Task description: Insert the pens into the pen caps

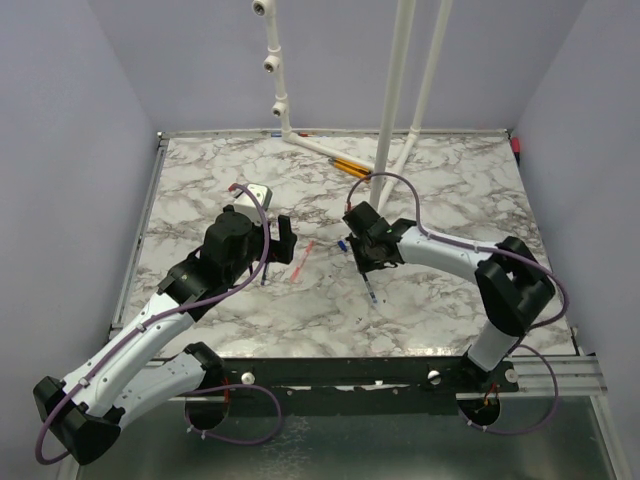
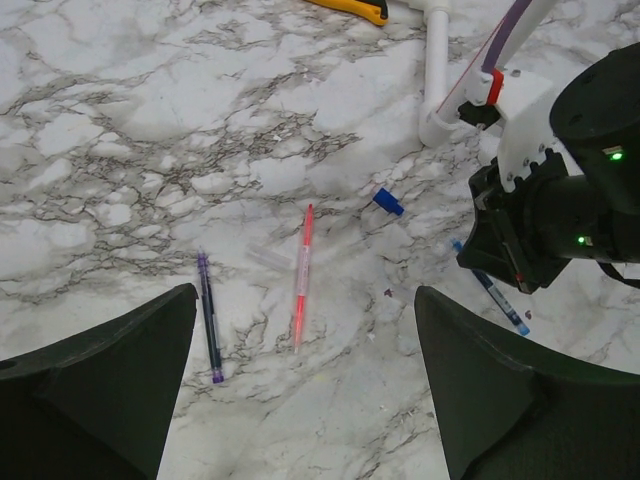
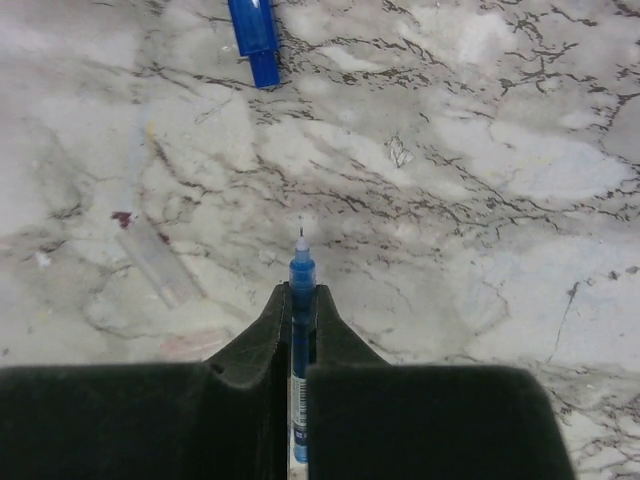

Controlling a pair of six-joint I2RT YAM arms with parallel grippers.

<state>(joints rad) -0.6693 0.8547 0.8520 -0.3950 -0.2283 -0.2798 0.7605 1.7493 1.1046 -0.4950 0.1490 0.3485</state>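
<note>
Right hand (image 3: 300, 300): clamped tight on the blue pen (image 3: 302, 272), nib pointed forward.
Blue cap (image 3: 255, 35): seen lying on the counter (image 3: 480, 180) ahead and left of the nib, well apart, long axis roughly parallel to the pen; right arm nearer.
Left hand (image 2: 305, 335): spread wide, nothing held.

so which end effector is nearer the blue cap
Right. The right end effector, shut on the blue pen, is just short of the blue cap; the left end effector hangs open farther off, past the pink pen.
</note>
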